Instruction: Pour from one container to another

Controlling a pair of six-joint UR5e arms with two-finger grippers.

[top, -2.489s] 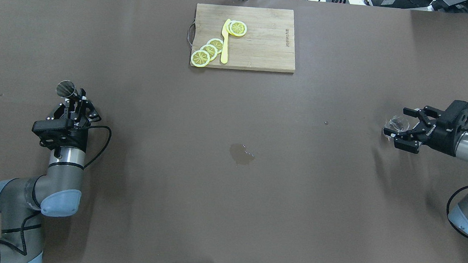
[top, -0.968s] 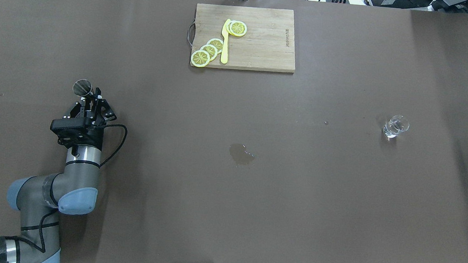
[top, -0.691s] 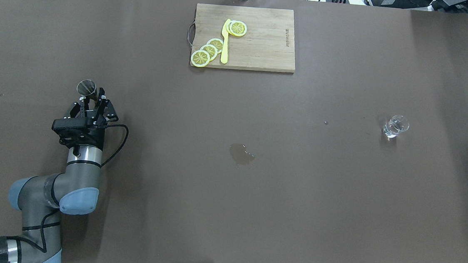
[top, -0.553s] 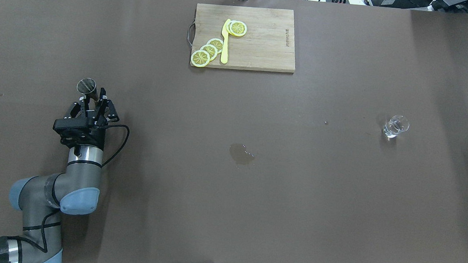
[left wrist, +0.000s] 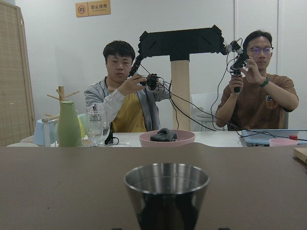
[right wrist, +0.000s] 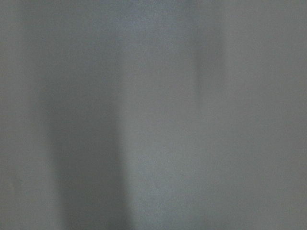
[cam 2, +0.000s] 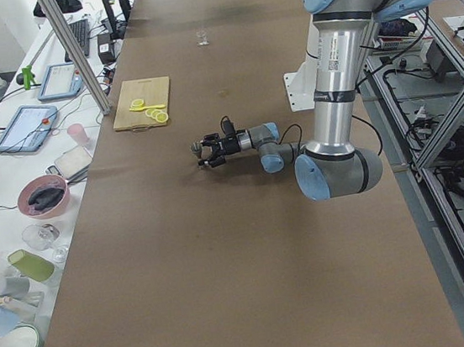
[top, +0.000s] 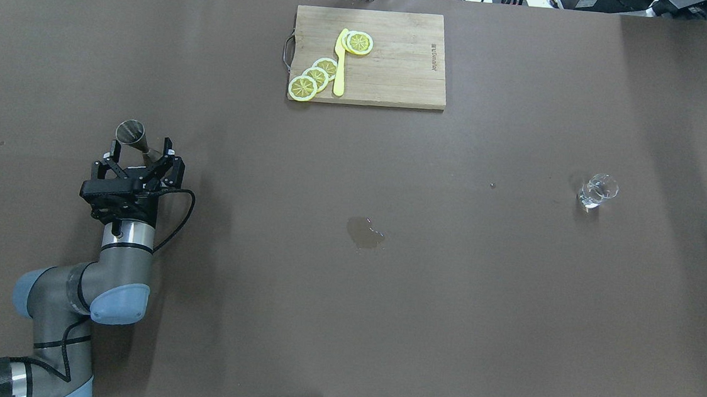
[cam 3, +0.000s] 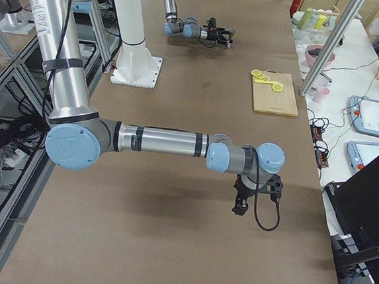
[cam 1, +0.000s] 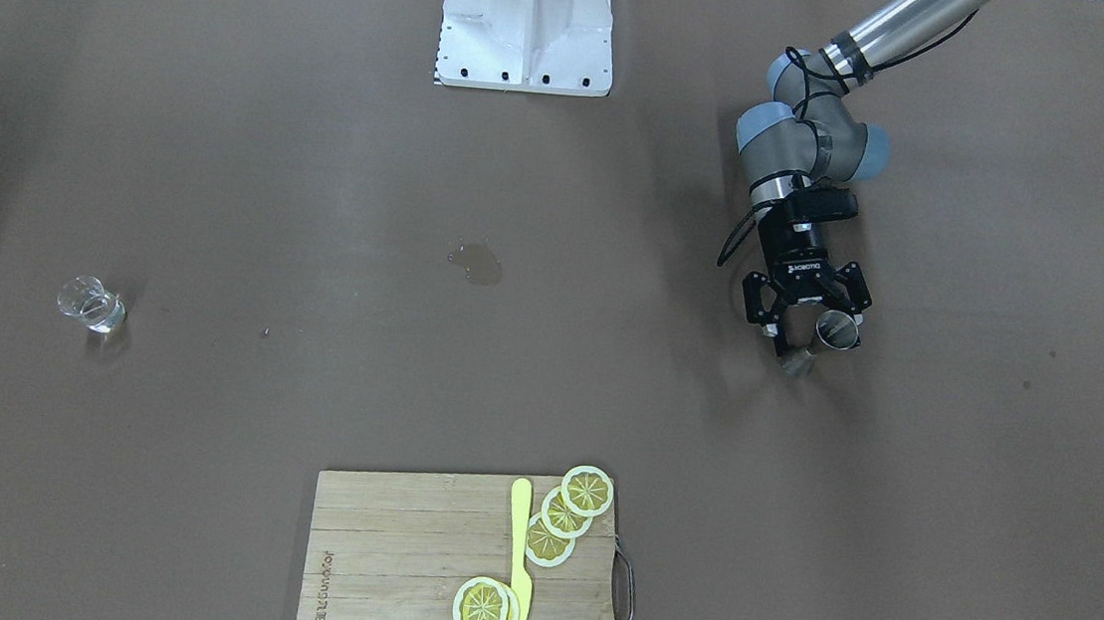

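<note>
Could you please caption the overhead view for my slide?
Left gripper open at the jigger; glass stands alone, far right.

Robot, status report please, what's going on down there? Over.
Left gripper: jaws open, jigger between them. Right gripper: jaws open. Glass stands free on the right. Puddle mid-table.

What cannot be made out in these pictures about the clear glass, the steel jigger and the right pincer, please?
Small clear round drinking glass: too small, overhead and front, to show liquid.
Silver-grey steel hourglass jigger: left wrist view is side-on, lower inside hidden; bottom edge cuts off its base.
Right pincer: only in the exterior left and right views; its wrist view is grey blur.
</note>
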